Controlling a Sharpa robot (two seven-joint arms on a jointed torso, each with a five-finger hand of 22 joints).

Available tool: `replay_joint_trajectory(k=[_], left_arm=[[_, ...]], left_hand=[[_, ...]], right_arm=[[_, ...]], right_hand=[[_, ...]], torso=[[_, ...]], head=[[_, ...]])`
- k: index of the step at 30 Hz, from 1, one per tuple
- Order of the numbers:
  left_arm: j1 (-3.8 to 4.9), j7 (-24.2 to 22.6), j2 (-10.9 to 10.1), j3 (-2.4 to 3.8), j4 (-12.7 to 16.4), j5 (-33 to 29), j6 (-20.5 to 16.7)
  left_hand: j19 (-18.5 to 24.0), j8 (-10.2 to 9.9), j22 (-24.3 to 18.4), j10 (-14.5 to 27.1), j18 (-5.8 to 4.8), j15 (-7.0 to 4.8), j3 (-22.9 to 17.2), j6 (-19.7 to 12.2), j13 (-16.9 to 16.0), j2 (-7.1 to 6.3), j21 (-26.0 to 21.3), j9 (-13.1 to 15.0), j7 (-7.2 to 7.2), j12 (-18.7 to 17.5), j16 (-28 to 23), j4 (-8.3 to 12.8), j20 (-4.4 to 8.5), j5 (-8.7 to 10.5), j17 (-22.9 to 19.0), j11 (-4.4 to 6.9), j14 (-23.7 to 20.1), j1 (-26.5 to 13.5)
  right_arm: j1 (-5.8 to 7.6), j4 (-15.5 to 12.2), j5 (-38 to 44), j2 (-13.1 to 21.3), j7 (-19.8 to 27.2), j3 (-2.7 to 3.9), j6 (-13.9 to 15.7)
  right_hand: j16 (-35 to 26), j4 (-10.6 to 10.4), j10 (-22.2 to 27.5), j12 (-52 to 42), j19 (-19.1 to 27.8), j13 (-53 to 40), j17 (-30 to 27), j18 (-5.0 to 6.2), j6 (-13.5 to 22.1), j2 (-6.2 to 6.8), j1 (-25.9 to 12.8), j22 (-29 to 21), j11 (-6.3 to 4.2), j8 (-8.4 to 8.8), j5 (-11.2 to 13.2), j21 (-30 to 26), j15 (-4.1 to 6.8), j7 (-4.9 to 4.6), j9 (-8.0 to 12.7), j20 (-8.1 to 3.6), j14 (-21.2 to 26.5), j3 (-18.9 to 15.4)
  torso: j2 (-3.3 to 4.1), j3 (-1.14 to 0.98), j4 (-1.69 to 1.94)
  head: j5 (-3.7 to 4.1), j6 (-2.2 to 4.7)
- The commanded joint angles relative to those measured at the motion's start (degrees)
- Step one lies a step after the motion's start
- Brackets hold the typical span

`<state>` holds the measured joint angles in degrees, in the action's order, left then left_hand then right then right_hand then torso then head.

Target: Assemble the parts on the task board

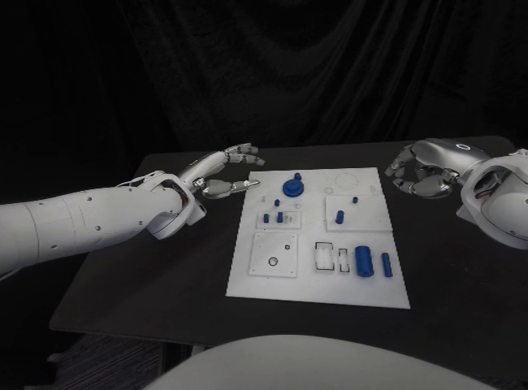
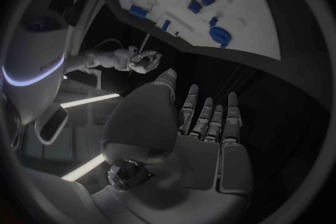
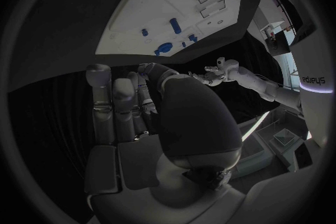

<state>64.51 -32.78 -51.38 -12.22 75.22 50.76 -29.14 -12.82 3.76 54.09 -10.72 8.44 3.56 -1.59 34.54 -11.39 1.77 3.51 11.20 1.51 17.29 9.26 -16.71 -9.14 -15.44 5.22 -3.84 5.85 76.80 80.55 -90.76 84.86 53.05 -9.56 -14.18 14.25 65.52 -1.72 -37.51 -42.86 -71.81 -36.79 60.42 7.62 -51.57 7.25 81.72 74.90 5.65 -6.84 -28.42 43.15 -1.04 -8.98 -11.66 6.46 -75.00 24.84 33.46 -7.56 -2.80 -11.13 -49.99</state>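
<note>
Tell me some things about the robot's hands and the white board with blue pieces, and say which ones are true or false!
1. The left hand is holding a blue part. False: it holds nothing, fingers apart, beside the task board's far left corner.
2. The right hand is off the board, over the black table. True.
3. The big blue cylinder lies near the board's near right corner. True.
4. The round blue knob sits on the table, off the board. False: it stands on the board's far part.
</note>
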Motion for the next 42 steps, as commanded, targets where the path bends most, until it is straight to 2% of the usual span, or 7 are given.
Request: replay_joint_trajectory(k=[1, 7, 13, 19, 26, 30, 42], left_arm=[[0.07, -10.6, -0.6, 0.05, 1.7, -24.7, 14.1], [0.06, -13.2, -1.8, 0.05, 4.6, -37.1, 25.2], [0.04, -14.3, -1.8, 0.05, 5.7, -40.3, 30.2], [0.01, -14.6, -1.8, 0.05, 5.8, -41.4, 32.2], [-0.01, -14.4, -1.9, 0.05, 6.0, -42.0, 33.1], [-0.02, -14.2, -1.8, 0.05, 5.8, -42.1, 33.3], [-0.04, -13.6, -1.8, 0.04, 5.7, -42.1, 34.0]], left_hand=[[4.1, -0.7, -10.0, 4.5, 1.61, 0.14, 4.3, -5.1, 4.8, 2.20, -0.4, -2.4, -0.56, -3.7, -5.7, 0.0, -0.67, -1.63, -3.0, 2.13, -2.9, -0.3], [8.4, -1.4, -27.7, 8.5, 1.19, 1.07, 14.3, -13.6, 9.8, 6.80, -1.2, -6.8, -3.01, -7.4, -9.2, -0.1, -1.00, 1.20, -5.2, 4.57, -5.7, -1.0], [10.1, -2.3, -34.3, 9.5, 1.23, 0.76, 16.8, -22.0, 10.3, 7.77, -1.6, -9.5, -6.14, -10.6, -9.3, 0.0, -0.73, 3.51, -5.2, 6.24, -5.9, -2.3], [10.1, -2.6, -35.5, 9.7, 1.12, 1.22, 17.6, -25.8, 10.4, 8.57, -1.5, -10.0, -8.58, -12.0, -9.3, 0.0, -1.03, 4.37, -5.2, 5.97, -5.9, -2.5], [13.3, -2.8, -47.5, 9.7, 0.53, 2.45, 18.1, -28.0, 10.5, 9.14, -2.7, -10.2, -11.17, -12.9, -9.3, 0.0, -1.94, 3.29, -5.2, 5.71, -5.9, -1.5], [13.2, -2.8, -48.4, 9.8, 1.28, 2.95, 18.3, -28.2, 10.6, 9.44, -2.7, -10.2, -11.35, -13.3, -9.3, 0.1, -3.14, 2.65, -5.2, 5.28, -5.9, -1.1], [13.0, -2.8, -49.5, 9.6, 1.86, 3.75, 17.9, -28.2, 10.5, 9.70, -2.7, -10.2, -11.06, -13.2, -9.3, 0.2, -4.58, -0.28, -5.2, 4.33, -5.9, 1.3]], right_arm=[[0.08, 0.7, 5.2, -0.7, -0.2, 0.02, -4.1], [-1.38, 2.0, 8.7, -1.3, 0.0, 0.01, -6.3], [-2.94, 3.6, 9.7, -1.8, 1.0, 0.01, -5.9], [-3.94, 5.2, 10.0, -2.5, 2.2, 0.01, -4.1], [-4.60, 6.5, 10.1, -3.5, 2.9, 0.00, -2.4], [-4.79, 7.1, 10.1, -3.9, 3.1, 0.00, -1.8], [-5.60, 8.7, 10.1, -5.7, 3.8, 0.00, -2.1]], right_hand=[[-0.4, 0.4, 1.3, 1.6, 0.9, 1.2, -0.5, 0.88, 0.5, 0.42, 0.0, 3.8, 0.43, -0.13, 0.1, -0.9, -0.27, 0.23, -0.4, 0.18, 0.9, -0.1], [-0.5, -1.0, 4.5, 5.7, 2.4, 4.9, -1.3, 1.10, 1.6, 0.10, -2.6, 3.0, 1.79, 0.08, 10.2, -3.2, -1.60, 0.85, -1.3, 1.66, 2.3, -2.8], [0.6, -0.5, 5.7, 10.7, 1.4, 10.5, -1.0, 1.00, 3.5, -0.46, -1.7, 3.3, 2.71, 1.68, 9.5, -2.5, -2.34, 0.65, -0.9, 2.51, 1.9, -4.1], [1.6, -0.7, 3.9, 11.4, 0.3, 12.4, -0.4, 0.76, 3.7, -0.74, -1.9, 3.8, 2.88, 2.07, 9.6, -0.8, -2.55, 0.84, -0.6, 2.74, 1.2, -4.8], [2.1, -1.1, 1.7, 12.3, -0.3, 14.7, -0.3, 0.66, 5.2, -1.03, -2.1, 4.0, 2.78, 2.99, 10.1, -0.2, -2.51, 0.95, 0.1, 2.78, 0.8, -5.5], [2.2, -1.2, 0.8, 12.5, -0.4, 15.3, -0.4, 0.65, 5.4, -1.23, -2.0, 4.0, 2.70, 2.99, 9.9, -0.1, -2.44, 0.95, 0.2, 2.74, 0.7, -5.5], [3.2, -1.8, -3.0, 13.4, -1.7, 17.8, 0.3, 0.35, 4.5, -1.65, -2.3, 4.5, 2.18, 2.39, 9.6, 1.8, -1.99, 0.33, 0.4, 2.34, -0.3, -5.5]], torso=[[0.05, 0.23, 0.36], [0.39, 0.68, 0.82], [0.84, 2.32, 2.29], [1.06, 3.00, 3.06], [1.79, 4.85, 4.74], [1.97, 5.40, 5.08], [1.98, 5.65, 4.91]], head=[[-0.06, -0.01], [0.43, -0.01], [2.31, -0.01], [3.82, -0.01], [6.81, -0.01], [7.99, -0.01], [9.26, -0.01]])
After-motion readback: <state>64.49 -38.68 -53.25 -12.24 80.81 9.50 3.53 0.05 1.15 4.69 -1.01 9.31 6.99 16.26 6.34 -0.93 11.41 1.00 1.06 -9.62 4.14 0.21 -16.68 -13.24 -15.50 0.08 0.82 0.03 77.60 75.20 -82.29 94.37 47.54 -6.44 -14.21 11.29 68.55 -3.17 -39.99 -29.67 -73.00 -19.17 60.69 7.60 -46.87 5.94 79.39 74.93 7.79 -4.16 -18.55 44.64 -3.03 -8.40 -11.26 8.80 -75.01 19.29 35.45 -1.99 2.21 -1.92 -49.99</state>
